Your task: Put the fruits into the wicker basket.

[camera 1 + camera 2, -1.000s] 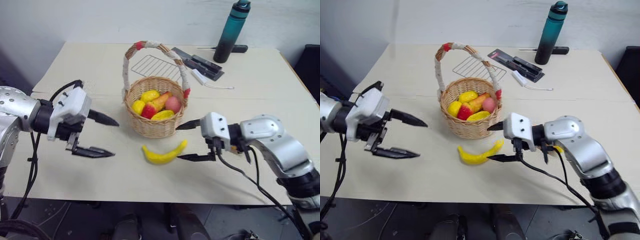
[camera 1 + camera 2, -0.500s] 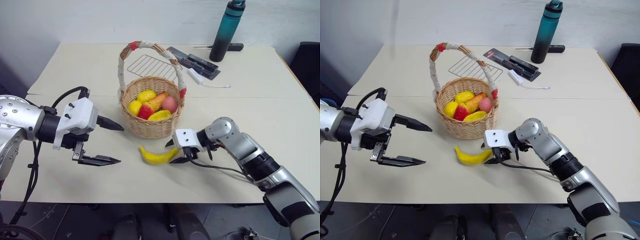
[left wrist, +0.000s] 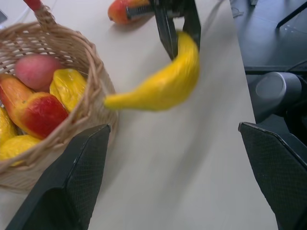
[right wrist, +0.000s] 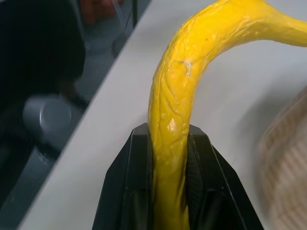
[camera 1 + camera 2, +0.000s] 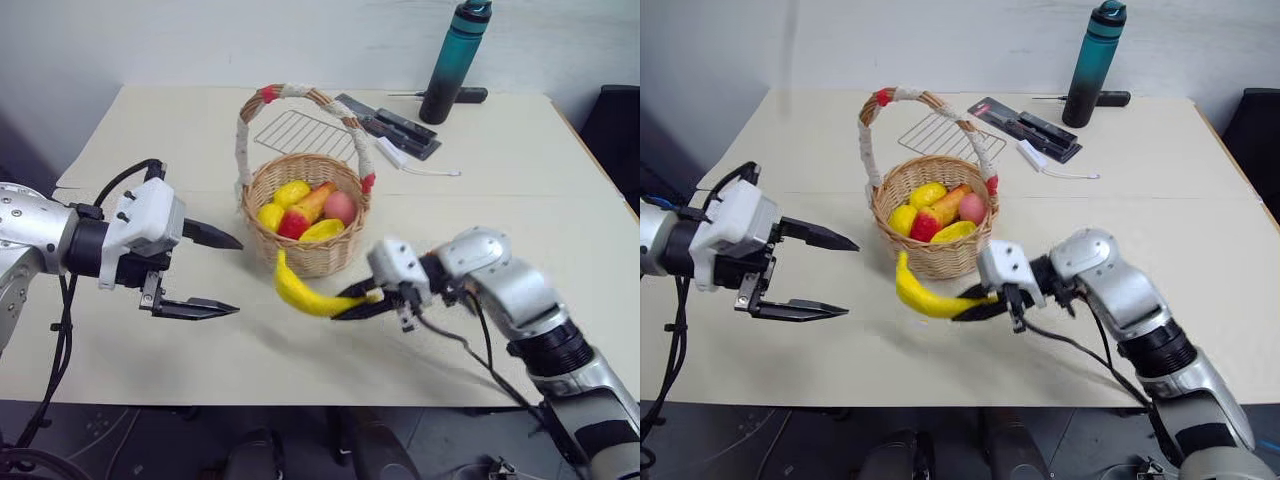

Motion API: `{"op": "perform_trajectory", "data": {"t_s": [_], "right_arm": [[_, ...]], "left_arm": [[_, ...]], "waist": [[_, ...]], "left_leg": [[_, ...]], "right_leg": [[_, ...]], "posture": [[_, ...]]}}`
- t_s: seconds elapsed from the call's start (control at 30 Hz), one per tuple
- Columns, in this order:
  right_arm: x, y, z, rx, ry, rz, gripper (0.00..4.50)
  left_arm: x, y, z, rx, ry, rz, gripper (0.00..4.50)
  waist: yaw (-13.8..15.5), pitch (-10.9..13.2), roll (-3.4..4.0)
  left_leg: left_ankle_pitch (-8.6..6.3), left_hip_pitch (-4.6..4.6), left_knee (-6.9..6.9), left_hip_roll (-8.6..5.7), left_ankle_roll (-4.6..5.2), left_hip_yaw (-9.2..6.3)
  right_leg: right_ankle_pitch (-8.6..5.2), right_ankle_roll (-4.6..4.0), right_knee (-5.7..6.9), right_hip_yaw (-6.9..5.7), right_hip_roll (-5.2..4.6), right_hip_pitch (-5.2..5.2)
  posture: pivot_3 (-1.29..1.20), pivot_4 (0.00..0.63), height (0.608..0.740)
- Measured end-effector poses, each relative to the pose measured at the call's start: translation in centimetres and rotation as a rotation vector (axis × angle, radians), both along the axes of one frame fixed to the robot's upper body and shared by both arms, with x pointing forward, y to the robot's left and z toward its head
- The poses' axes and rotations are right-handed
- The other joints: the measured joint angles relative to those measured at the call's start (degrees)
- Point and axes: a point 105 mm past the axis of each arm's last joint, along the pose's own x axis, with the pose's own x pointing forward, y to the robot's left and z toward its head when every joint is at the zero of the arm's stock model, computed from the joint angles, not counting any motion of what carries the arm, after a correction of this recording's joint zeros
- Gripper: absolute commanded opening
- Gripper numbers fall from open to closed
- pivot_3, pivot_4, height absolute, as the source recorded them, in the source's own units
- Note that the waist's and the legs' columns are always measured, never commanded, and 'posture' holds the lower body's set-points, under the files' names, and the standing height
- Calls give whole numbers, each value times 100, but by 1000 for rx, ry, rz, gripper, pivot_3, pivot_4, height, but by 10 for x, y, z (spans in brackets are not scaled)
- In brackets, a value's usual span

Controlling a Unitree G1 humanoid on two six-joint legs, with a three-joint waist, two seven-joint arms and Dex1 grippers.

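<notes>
banana [image 5: 303, 291] unlabelled — basket [image 5: 307, 250], bottle [image 5: 451, 62]

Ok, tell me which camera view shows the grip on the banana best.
The right wrist view: the banana runs straight up between the right gripper and its two black fingers, clamped on one end. The left wrist view shows the same pinch from farther off. The head views show the banana lifted beside the wicker basket, the contact too small.

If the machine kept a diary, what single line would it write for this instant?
right hand: shut on banana, lifted off table | left hand: open, empty | wicker basket: holds other fruits | next: probably banana into basket
</notes>
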Motion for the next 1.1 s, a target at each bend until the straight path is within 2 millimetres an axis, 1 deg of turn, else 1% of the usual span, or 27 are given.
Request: {"op": "perform_trajectory", "data": {"t_s": [0.07, 0.13, 0.2, 0.3, 0.37, 0.47, 0.6, 0.63, 0.73, 0.77, 0.8, 0.83, 0.9, 0.93, 1.03, 1.07, 1.1], "right_arm": [[6, 11, 25, 71, -20, -47, 439], [14, 21, 37, 103, -38, -104, 439], [30, 28, 42, 114, -54, -202, 439], [54, 40, 44, 98, -87, -331, 439], [64, 46, 42, 87, -113, -381, 439], [80, 45, 39, 71, -141, -465, 1462], [84, 42, 36, 57, -148, -485, 2807], [81, 41, 36, 56, -146, -468, 2807], [55, 35, 38, 77, -90, -356, 2807], [45, 29, 37, 85, -58, -327, 2807], [40, 23, 37, 88, -39, -322, 2807], [37, 17, 37, 88, -26, -332, 2807], [33, -5, 38, 97, 2, -384, 2807], [28, -23, 37, 98, 27, -425, 2807], [15, -80, 26, 56, 106, -584, 2807], [8, -95, 20, 35, 127, -629, 3163], [2, -109, 13, 4, 156, -670, 3374]], "left_arm": [[-1, 0, 4, -18, -2, -4, 4500], [-1, -1, 4, -22, -2, -3, 4500], [0, 0, 4, -24, -2, 1, 4500], [1, 0, 5, -27, -8, 7, 4500], [1, -1, 7, -30, -18, 8, 4500], [2, -3, 11, -33, -40, 8, 4500], [2, -3, 11, -35, -42, 11, 4500], [2, -3, 11, -35, -42, 11, 4500], [3, -4, 12, -48, -43, 5, 4500], [3, -6, 12, -61, -42, -3, 4500], [4, -7, 13, -73, -40, -8, 4500], [5, -8, 14, -83, -41, -12, 4500], [6, -10, 16, -98, -41, -17, 4500], [5, -11, 16, -106, -39, -26, 4500], [6, -11, 15, -115, -26, -25, 4500], [6, -11, 15, -120, -23, -28, 4500], [7, -11, 15, -124, -21, -26, 4500]], "waist": [[-1, 0, 0], [5, 0, 0], [9, 0, 0], [1, 0, 0], [5, 0, 0], [7, 0, 0], [-3, 0, 0], [-3, 0, 0], [20, 0, 0], [29, 0, 0], [34, 0, 0], [37, 0, 0], [42, 0, 0], [58, 0, 0], [92, 0, 0], [97, 0, 0], [100, 0, 0]], "left_leg": [[1, 0, -1, -1, -1, -1], [1, -3, -2, -2, -1, -2], [0, -7, -2, -3, 0, -2], [-1, -13, -2, -5, 2, 3], [-1, -16, -5, -5, 2, 3], [-1, -19, -6, -5, 0, 4], [-2, -21, -7, -4, 0, 6], [-3, -20, -8, -3, 0, 6], [-6, -20, -14, -2, 4, 0], [-6, -21, -13, -2, 3, -1], [-6, -21, -11, -3, 3, -1], [-7, -22, -7, -5, 4, -1], [-7, -20, -3, -8, 6, 0], [-8, -22, -3, -10, 8, -2], [-14, -20, -6, -10, 18, -4], [-14, -19, -8, -10, 19, -4], [-15, -16, -9, -10, 19, -7]], "right_leg": [[-1, -3, 0, 0, 0, -1], [-2, -4, -3, 0, 0, -2], [-2, -4, -7, 0, -2, -2], [-1, -3, -11, 2, -5, -8], [-1, -3, -11, 1, -5, -11], [-1, -2, -15, 2, -5, -12], [0, -1, -17, 3, -5, -13], [0, -1, -17, 2, -5, -13], [-1, -1, -18, -2, -3, -12], [-1, 0, -18, -3, -4, -12], [-1, 0, -18, -3, -5, -11], [0, 2, -18, -3, -7, -11], [3, 8, -20, 0, -10, -5], [4, 9, -24, 0, -11, -4], [0, 15, -32, -1, -11, 2], [-1, 17, -32, 0, -10, 2], [-3, 19, -31, 0, -9, 5]], "posture": [[0, 150, 740], [0, 150, 740], [0, 150, 740], [0, 150, 740], [0, 150, 740], [0, 150, 740], [0, 150, 740], [0, 150, 740], [0, 150, 740], [0, 150, 740], [0, 150, 740], [0, 150, 740], [0, 150, 740], [0, 150, 740], [0, 150, 740], [0, 150, 740], [0, 150, 740]]}}
